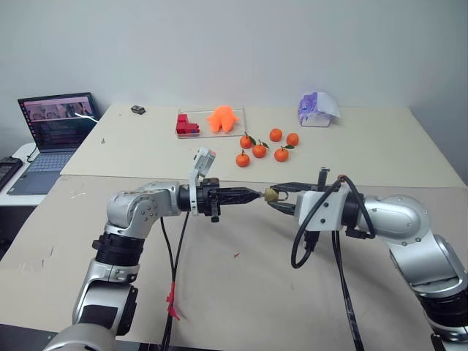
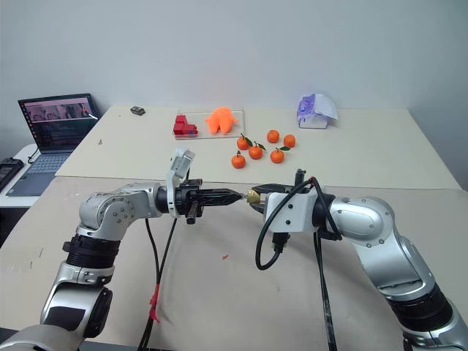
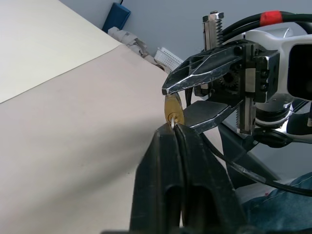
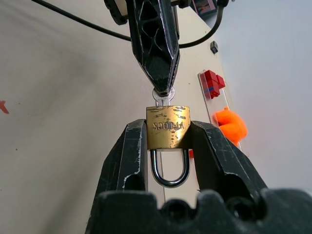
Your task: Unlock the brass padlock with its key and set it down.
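Observation:
The brass padlock (image 4: 168, 130) hangs in mid-air above the table's near half, its squarish body clamped between the fingers of my right gripper (image 1: 282, 196) and its silver shackle (image 4: 169, 170) pointing back toward that wrist. The key (image 4: 163, 96) sticks out of the padlock's bottom face. My left gripper (image 1: 254, 195) reaches in level from the left and is shut on the key's head. In the left wrist view the left fingertips (image 3: 174, 129) pinch the key right against the padlock (image 3: 174, 111).
Several oranges (image 1: 259, 151) lie at mid-table beyond the grippers. Behind them are an orange toy (image 1: 223, 118) and a red block (image 1: 186, 125) on a clear tray. A purple-white object (image 1: 316, 108) sits at the back right, a laptop (image 1: 55, 135) at the far left.

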`<state>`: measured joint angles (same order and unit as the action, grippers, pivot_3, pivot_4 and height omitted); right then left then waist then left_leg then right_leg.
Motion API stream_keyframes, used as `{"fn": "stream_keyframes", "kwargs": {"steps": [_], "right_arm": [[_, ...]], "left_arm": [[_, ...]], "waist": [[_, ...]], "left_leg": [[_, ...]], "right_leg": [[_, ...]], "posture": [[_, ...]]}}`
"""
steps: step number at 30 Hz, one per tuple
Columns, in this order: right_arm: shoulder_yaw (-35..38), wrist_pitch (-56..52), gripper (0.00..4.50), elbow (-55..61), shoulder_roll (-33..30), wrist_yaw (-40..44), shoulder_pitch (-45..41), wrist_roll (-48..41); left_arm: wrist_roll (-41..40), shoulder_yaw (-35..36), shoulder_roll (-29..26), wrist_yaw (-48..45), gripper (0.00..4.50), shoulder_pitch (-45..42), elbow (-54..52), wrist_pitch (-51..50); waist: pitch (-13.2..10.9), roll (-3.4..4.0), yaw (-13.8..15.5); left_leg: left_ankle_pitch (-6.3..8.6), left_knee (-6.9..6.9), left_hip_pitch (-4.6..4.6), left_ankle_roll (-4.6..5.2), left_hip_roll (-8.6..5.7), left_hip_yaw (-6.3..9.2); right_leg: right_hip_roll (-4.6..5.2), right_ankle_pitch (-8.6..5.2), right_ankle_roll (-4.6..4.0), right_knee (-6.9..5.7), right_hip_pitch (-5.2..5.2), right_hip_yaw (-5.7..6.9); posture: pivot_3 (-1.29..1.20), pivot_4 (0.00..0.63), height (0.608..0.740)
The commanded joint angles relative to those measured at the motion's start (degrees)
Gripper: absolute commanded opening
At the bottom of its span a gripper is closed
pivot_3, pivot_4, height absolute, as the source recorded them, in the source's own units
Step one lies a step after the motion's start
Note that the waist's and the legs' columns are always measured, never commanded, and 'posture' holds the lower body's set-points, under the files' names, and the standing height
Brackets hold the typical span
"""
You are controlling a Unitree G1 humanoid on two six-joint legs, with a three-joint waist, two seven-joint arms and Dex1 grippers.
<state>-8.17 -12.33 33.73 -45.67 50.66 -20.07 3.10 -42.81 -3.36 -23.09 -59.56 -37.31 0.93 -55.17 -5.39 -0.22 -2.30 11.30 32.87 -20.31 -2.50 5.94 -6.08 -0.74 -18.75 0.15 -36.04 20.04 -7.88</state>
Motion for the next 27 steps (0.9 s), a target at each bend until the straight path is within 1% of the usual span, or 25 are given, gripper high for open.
{"fn": "stream_keyframes", "kwargs": {"steps": [1, 6, 7, 9, 10, 15, 17, 21, 23, 26, 27], "right_arm": [[1.3, -0.8, 0.91, 1.9, 0.1, -0.5, -1.6, -0.5], [1.1, -1.5, 0.91, 2.2, 0.4, -0.4, -2.1, -0.7], [1.2, -1.8, 0.91, 2.3, 0.5, -0.4, -2.3, -0.9], [1.3, -2.5, 0.91, 2.6, 0.8, -0.5, -2.4, -1.3], [1.3, -2.8, 0.91, 2.7, 0.9, -0.5, -2.5, -1.4], [1.5, -4.5, 0.91, 3.4, 1.4, -0.6, -2.7, -2.0], [1.5, -4.8, 0.91, 3.5, 1.5, -0.5, -2.7, -2.0], [1.5, -4.9, 0.91, 3.4, 1.3, -0.3, -2.8, -1.9], [1.6, -4.8, 0.91, 3.3, 1.3, -0.2, -2.8, -1.9], [1.5, -4.8, 0.91, 3.3, 1.4, -0.1, -3.0, -1.8], [1.5, -4.7, 0.91, 3.2, 1.4, 0.0, -3.0, -1.9]], "left_arm": [[-1.0, 0.6, 0.1, -0.8, 0.03, -1.1, -1.5, 0.8], [0.2, 0.0, -0.1, -0.8, 0.03, -0.9, -2.0, 2.3], [2.0, -0.9, -0.2, -1.6, 0.03, -0.6, -2.6, 5.4], [8.4, -3.9, -0.7, -3.1, 0.03, 0.8, -3.5, 15.9], [10.7, -4.9, -0.8, -3.6, 0.03, 1.2, -3.6, 19.6], [18.7, -6.1, 0.9, -4.0, 0.03, 1.6, 0.5, 36.7], [20.1, -6.6, 1.2, -4.7, 0.03, 2.2, 0.8, 40.4], [19.7, -6.3, 1.5, -5.2, 0.03, 2.9, 1.5, 40.1], [18.3, -6.1, 1.2, -3.6, 0.03, 2.6, 1.9, 33.7], [14.8, -6.6, -0.4, -1.3, 0.03, 1.5, 1.8, 18.1], [11.2, -5.7, -0.5, -0.5, 0.03, 0.9, 1.7, 10.4]], "waist": [[0.0, 0.0, 0.0], [0.0, 0.0, 0.0], [0.0, 0.0, 0.0], [0.0, 0.0, 0.0], [0.0, 0.0, 0.0], [0.0, 0.0, 0.1], [0.0, 0.0, 0.1], [0.0, 0.0, 0.0], [0.0, 0.0, 0.0], [0.0, 0.0, 0.0], [0.0, 0.0, 0.0]], "left_leg": [[0.0, 0.0, 0.0, 0.0, 0.0, 0.0], [0.0, -0.01, 0.0, 0.0, 0.0, 0.0], [0.0, -0.01, 0.0, 0.0, 0.0, 0.0], [0.0, -0.02, 0.0, 0.0, 0.0, 0.0], [0.0, -0.02, 0.0, 0.0, 0.0, 0.0], [0.0, -0.02, -0.01, 0.0, 0.0, -0.01], [0.02, -0.03, -0.01, 0.03, -0.03, -0.02], [0.04, -0.04, -0.01, 0.06, -0.03, -0.03], [0.04, -0.04, -0.02, 0.07, -0.03, -0.03], [0.05, -0.01, -0.03, 0.09, -0.03, -0.02], [0.05, -0.01, -0.04, 0.09, -0.03, -0.02]], "right_leg": [[0.0, 0.0, 0.0, 0.0, 0.0, 0.0], [0.0, -0.01, 0.01, 0.0, 0.0, 0.0], [0.0, -0.01, 0.01, 0.0, 0.0, 0.0], [0.0, 0.0, -0.01, 0.0, 0.0, 0.0], [0.0, 0.01, -0.02, 0.01, 0.0, 0.0], [0.03, 0.02, -0.04, 0.03, -0.01, -0.02], [0.07, 0.02, -0.04, 0.04, -0.01, -0.02], [0.05, 0.02, -0.03, 0.04, -0.01, -0.03], [0.05, 0.01, -0.02, 0.03, -0.01, -0.03], [0.04, -0.06, 0.11, 0.0, -0.01, -0.02], [0.04, -0.15, 0.27, 0.0, 0.01, -0.02]], "posture": [[0.0, 0.15, 0.723], [0.0, 0.15, 0.723], [0.0, 0.15, 0.723], [0.0, 0.15, 0.723], [0.0, 0.15, 0.723], [0.0, 0.15, 0.723], [0.0, 0.15, 0.723], [0.0, 0.15, 0.723], [0.0, 0.15, 0.723], [0.0, 0.15, 0.723], [0.0, 0.15, 0.723]]}}
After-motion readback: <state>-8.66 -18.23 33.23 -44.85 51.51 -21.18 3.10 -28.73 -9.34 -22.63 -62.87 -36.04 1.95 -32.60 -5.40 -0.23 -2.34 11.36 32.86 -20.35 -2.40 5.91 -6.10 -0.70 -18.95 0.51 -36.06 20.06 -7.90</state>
